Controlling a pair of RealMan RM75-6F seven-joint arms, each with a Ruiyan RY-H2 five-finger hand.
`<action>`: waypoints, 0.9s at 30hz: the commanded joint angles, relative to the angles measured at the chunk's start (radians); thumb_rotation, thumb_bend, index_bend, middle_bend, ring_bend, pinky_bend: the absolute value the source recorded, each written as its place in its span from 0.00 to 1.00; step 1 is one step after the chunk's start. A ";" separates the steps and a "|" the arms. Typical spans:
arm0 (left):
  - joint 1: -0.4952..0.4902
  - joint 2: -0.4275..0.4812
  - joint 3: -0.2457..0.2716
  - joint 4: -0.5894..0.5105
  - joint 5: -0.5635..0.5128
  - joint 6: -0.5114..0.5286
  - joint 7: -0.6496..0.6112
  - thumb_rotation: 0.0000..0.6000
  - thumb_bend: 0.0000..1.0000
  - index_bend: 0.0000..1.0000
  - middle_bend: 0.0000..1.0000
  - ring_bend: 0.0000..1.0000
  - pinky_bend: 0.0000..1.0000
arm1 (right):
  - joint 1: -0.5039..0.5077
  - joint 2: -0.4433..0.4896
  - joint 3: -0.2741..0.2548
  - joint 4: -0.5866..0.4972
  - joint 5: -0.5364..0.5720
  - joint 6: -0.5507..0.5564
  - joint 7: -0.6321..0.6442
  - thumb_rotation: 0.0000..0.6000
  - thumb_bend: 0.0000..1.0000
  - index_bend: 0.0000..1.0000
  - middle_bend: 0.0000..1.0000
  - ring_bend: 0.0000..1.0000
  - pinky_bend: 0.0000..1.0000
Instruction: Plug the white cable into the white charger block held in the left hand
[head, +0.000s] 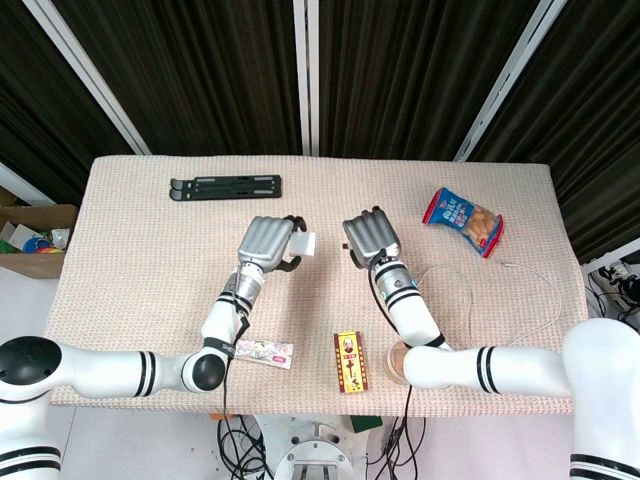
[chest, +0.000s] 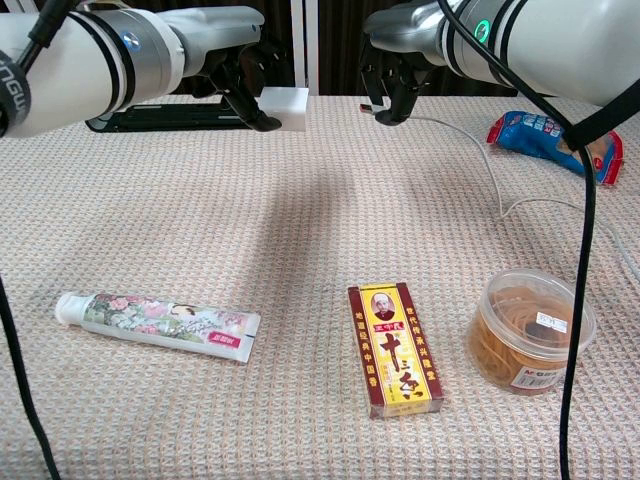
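My left hand (head: 266, 244) (chest: 232, 72) is raised over the middle of the table and grips the white charger block (head: 303, 243) (chest: 285, 107), which sticks out toward the right hand. A short gap to its right, my right hand (head: 371, 236) (chest: 391, 82) hangs with its fingers curled down, pinching one end of the white cable (head: 468, 300) (chest: 494, 170). The plug itself sticks out of the fingers toward the left hand. From the hand the cable trails right in loose loops across the cloth, and its far end (head: 511, 266) lies near the right edge.
A black folding stand (head: 225, 186) lies at the back left, a blue snack bag (head: 463, 220) (chest: 545, 137) at the back right. Along the front lie a toothpaste tube (chest: 158, 324), a red and yellow box (chest: 392, 348) and a round tub of rubber bands (chest: 530, 330).
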 joint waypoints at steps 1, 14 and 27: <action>-0.005 -0.002 0.001 -0.001 -0.002 0.003 0.004 1.00 0.31 0.58 0.56 0.72 0.85 | 0.006 -0.007 0.001 0.005 0.004 -0.002 0.001 1.00 1.00 0.76 0.61 0.36 0.34; -0.022 -0.013 0.008 -0.019 -0.020 0.057 0.046 1.00 0.31 0.58 0.56 0.72 0.85 | 0.042 -0.040 0.021 0.021 0.055 0.017 -0.010 1.00 1.00 0.76 0.61 0.37 0.34; -0.052 -0.033 0.001 -0.014 -0.053 0.064 0.085 1.00 0.31 0.58 0.56 0.72 0.85 | 0.068 -0.065 0.027 0.044 0.074 0.015 -0.020 1.00 1.00 0.76 0.61 0.38 0.34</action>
